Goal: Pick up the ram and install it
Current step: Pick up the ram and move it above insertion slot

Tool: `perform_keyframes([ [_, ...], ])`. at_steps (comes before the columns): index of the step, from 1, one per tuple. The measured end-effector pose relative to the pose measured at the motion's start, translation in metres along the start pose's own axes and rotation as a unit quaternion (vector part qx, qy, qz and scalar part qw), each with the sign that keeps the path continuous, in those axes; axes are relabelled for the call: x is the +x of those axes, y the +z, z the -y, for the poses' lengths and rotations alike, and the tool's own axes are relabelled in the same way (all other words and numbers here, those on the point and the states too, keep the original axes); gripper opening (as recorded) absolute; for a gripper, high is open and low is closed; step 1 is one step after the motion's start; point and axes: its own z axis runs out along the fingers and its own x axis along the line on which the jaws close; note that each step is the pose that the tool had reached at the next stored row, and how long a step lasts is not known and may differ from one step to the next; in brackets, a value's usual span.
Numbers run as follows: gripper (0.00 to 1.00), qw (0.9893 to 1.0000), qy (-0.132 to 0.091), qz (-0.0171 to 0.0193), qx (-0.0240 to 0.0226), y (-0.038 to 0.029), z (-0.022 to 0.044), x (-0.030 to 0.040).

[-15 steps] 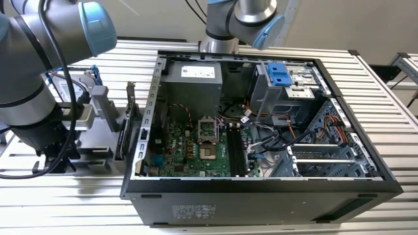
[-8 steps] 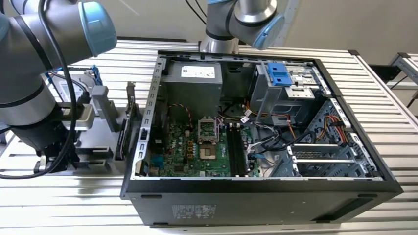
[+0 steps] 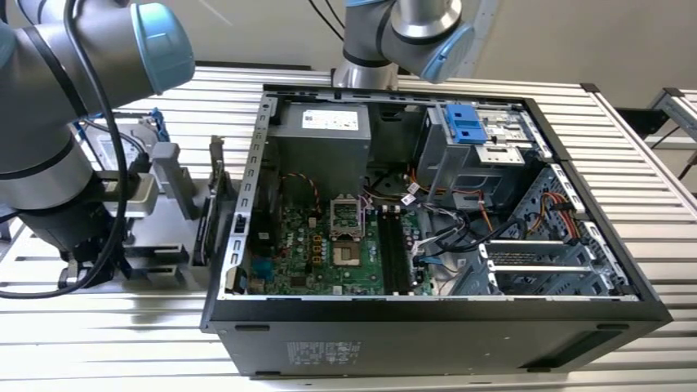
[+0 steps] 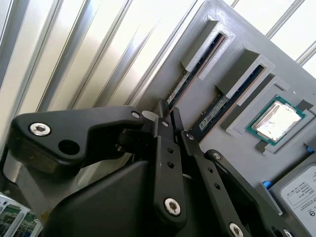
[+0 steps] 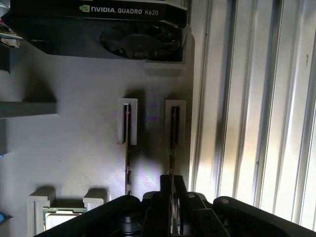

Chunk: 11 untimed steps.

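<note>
Your gripper [image 5: 172, 180] is down on the grey parts tray [image 5: 74, 148], with its black jaws drawn in narrow around the ram [image 5: 173, 133]. One finger lies against each flat face of the stick, and no gap shows between the pads and the board. The ram stands on its long edge in its raised slot on the tray. It is the stick nearer the tray's outer edge, with the slatted aluminium table [image 5: 256, 98] just beyond it. The other ram stick [image 5: 128, 143] sits in the neighbouring slot, parallel to the first and clear of the gripper. In the second wrist view you can see the same hold from the other side: the gripper [image 4: 169, 111] holds the ram [image 4: 196, 65] around its middle, and one half of the stick runs away into its slot. A processor [image 4: 275, 121] lies flat in a recess past the second slot, and a hard drive [image 4: 298, 197] lies beyond that. In the first wrist view a graphics card [image 5: 98, 29] lies on the tray ahead of the two slots. In the exterior view your arm [image 3: 65, 122] stands at the exterior view's left, well apart from the motherboard [image 3: 326, 253]. The open computer case [image 3: 436, 327] lies on its side on the table to the exterior view's right of the arm.
</note>
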Motion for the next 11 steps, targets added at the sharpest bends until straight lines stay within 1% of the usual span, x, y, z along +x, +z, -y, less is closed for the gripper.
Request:
perform_keyframes([
  [11, 0.0, 1.0, 0.0, -0.0001, 0.0, 0.0, 0.0, 0.0],
])
